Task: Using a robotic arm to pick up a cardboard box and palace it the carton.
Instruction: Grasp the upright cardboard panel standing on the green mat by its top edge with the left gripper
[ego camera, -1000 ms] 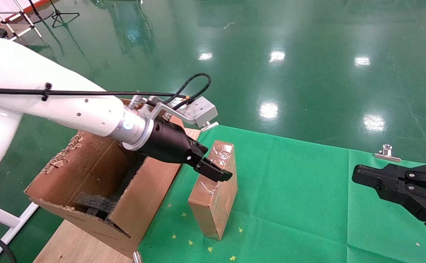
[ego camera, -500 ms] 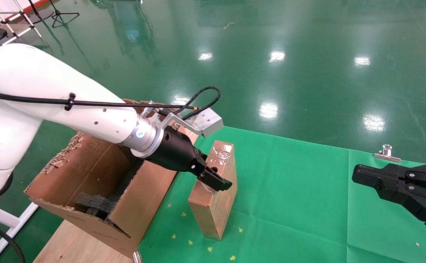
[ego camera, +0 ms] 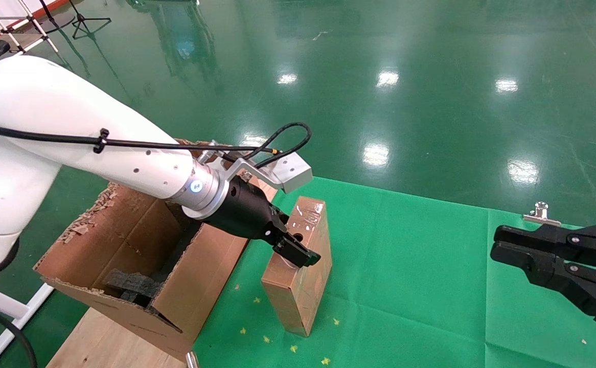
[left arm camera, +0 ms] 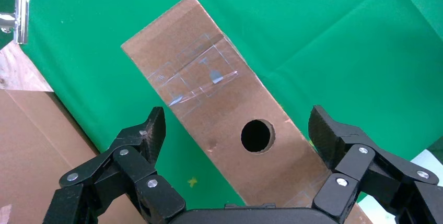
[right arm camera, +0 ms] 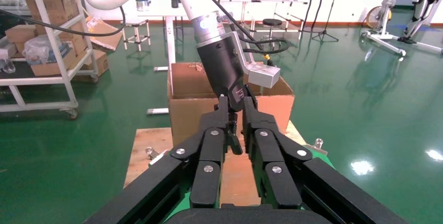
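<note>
- Left pincer [ego camera: 298, 250] on my robotic arm [ego camera: 98, 153] is sitting right over the cardboard box [ego camera: 298, 266], spread wide. The wrist cam shows one finger [left arm camera: 151, 135] off each long side of the box with a gap on both sides, so nothing is gripped.
- The box's round hole [left arm camera: 257, 136] sits pretty much dead centre between the fingers, with the shiny clear tape [left arm camera: 201, 75] just beyond it, further from the pincer's palm.
- The box itself rests on the green cloth [ego camera: 420, 286] covering the worktop, standing on a long narrow side with its taped face up. I can't tell from the head cam whether the fingertips touch its top.
- Directly behind the pincer, under the wrist, is the carton [ego camera: 139, 266]: big, ragged torn edges, open top, dark grey foam [ego camera: 129, 286] down in the bottom. Its near wall is just beside the box, a narrow strip of cloth between them.
- The grey bracket [ego camera: 282, 171] and a black cable loop [ego camera: 282, 140] ride above the pincer, over the far end of the box.
- A metal clip [ego camera: 542, 213] holds the cloth edge well off to the pincer's right.
- Right pincer [ego camera: 497, 245] is parked well apart on that same side, above the cloth, fingers nearly together with just a thin slit showing on its own cam, holding nothing.
- Little yellow specks [ego camera: 294, 348] are scattered on the cloth near the box's close end.
</note>
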`<state>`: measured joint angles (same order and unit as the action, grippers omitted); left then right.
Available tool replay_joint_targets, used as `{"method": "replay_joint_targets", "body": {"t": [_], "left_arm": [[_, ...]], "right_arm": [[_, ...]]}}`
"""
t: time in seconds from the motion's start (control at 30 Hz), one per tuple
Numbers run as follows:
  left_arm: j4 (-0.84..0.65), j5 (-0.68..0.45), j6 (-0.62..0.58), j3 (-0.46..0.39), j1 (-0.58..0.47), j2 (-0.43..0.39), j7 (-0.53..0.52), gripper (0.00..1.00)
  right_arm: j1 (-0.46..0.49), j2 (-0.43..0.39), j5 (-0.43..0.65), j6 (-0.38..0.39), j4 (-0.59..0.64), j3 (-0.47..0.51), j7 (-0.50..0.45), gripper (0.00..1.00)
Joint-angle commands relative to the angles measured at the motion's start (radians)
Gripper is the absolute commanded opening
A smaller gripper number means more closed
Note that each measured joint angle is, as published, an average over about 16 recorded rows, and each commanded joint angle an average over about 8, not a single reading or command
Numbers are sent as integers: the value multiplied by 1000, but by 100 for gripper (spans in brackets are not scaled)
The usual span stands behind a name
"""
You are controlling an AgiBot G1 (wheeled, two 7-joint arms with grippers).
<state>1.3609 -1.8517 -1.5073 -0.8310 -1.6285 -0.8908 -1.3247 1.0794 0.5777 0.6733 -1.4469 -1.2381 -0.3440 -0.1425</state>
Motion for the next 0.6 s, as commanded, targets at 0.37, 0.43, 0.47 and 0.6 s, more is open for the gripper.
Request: {"method": "replay_joint_targets", "body": {"t": [0.37, 0.43, 0.47, 0.6], "left_arm": [[0, 7, 5, 7, 4, 2, -5, 0], [0, 7, 5, 7, 4, 3, -6, 0], [0, 7, 5, 8, 4, 3, -6, 0], [0, 8, 7, 9, 5, 3, -7, 0]], "right_arm": [[0, 0, 0, 0, 0, 0, 0, 100], [0, 0, 0, 0, 0, 0, 0, 100], [0, 0, 0, 0, 0, 0, 0, 100], [0, 0, 0, 0, 0, 0, 0, 100]]}}
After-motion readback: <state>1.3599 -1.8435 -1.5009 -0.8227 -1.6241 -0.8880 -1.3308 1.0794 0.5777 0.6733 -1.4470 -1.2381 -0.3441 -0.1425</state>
